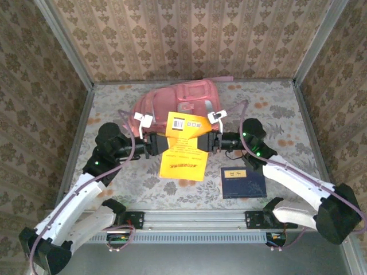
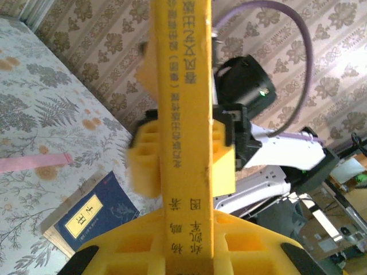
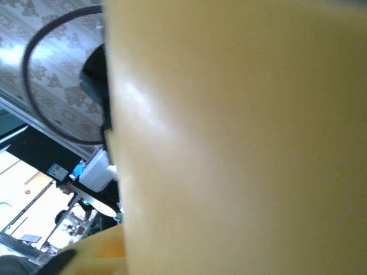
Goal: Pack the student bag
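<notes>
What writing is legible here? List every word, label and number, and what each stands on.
Spine of the yellow paperback book: a column of dark Chinese characters, turned sideways; not surely readable.
Its cover: white barcode sticker and red print, too small to read.
Dark blue book: pale title label, characters too blurred.

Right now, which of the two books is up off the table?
The yellow paperback book, gripped at its sides by the left gripper and right gripper; the dark blue book lies flat on the table.
</notes>
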Robot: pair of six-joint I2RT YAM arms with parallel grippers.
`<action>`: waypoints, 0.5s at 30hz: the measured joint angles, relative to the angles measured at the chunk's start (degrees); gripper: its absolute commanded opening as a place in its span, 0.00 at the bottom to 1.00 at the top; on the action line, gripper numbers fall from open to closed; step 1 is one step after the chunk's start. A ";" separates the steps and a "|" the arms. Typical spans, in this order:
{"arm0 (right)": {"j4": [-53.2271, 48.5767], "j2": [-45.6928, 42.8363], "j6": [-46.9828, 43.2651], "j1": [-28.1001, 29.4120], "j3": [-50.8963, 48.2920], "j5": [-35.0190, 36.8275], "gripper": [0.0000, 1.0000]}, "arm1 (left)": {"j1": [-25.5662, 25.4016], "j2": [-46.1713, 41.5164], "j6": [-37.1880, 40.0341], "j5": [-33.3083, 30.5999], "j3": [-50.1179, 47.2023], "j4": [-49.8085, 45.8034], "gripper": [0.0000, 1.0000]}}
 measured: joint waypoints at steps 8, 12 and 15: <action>-3.52 -3.63 1.09 -0.92 -1.79 2.45 0.00 | -0.09 1.77 -6.75 -0.37 -5.33 10.40 0.65; -6.64 -9.73 2.32 -2.56 -4.83 12.72 0.00 | 0.57 1.68 -10.75 -3.78 -8.52 13.49 0.81; -6.62 -13.31 5.01 -2.78 -6.51 22.10 0.00 | 0.57 0.87 -12.41 -6.86 -9.16 14.03 0.85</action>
